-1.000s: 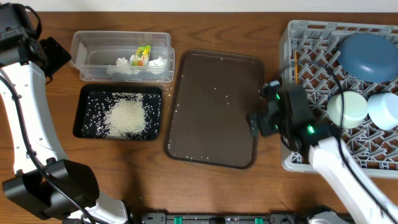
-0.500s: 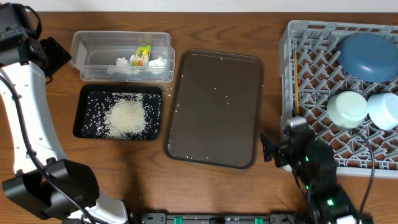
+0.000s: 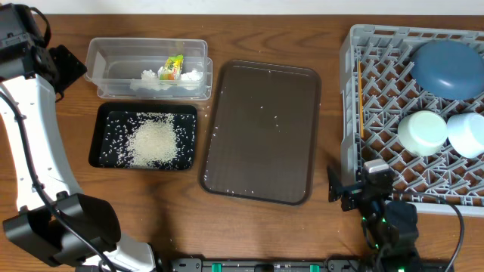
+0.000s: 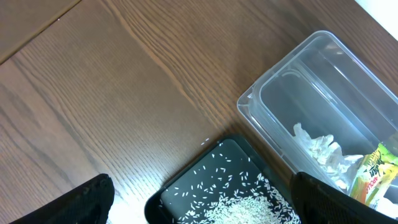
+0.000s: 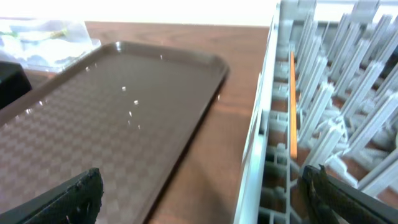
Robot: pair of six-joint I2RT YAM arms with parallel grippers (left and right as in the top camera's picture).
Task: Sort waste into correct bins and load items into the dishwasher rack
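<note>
Overhead: the left arm (image 3: 34,151) rises from its base at the lower left corner and runs up the left edge of the wooden tabletop (image 3: 265,30). Its wrist is folded at the far left corner, beside the clear plastic rectangular tub (image 3: 102,64). In the tub lie the crumpled white tissue (image 3: 151,79) and the small yellow-green snack wrapper (image 3: 173,68). Just in front of it, the shallow black rectangular tray (image 3: 102,155) carries the heap of white rice grains (image 3: 155,141). The larger dark brown serving tray (image 3: 261,132) in the middle bears a few loose grains. The right arm (image 3: 386,215) sits low at the near edge, by the near left corner of the large light grey plastic rack (image 3: 344,91). The rack holds the large dark blue plate (image 3: 450,68), the mint green bowl (image 3: 422,132), the light blue bowl (image 3: 467,134) and, along its left side, the thin wooden stick (image 3: 361,98).

Left wrist: the left claw (image 4: 205,211) is spread wide and empty, its dark fingers at the two lower corners. It hangs above the tabletop, with the corners of the black tray and the tub below.

Right wrist: the right claw (image 5: 205,205) is also spread wide and empty. It is held low, facing the brown tray and the rack wall, where the stick lies among the pegs.
</note>
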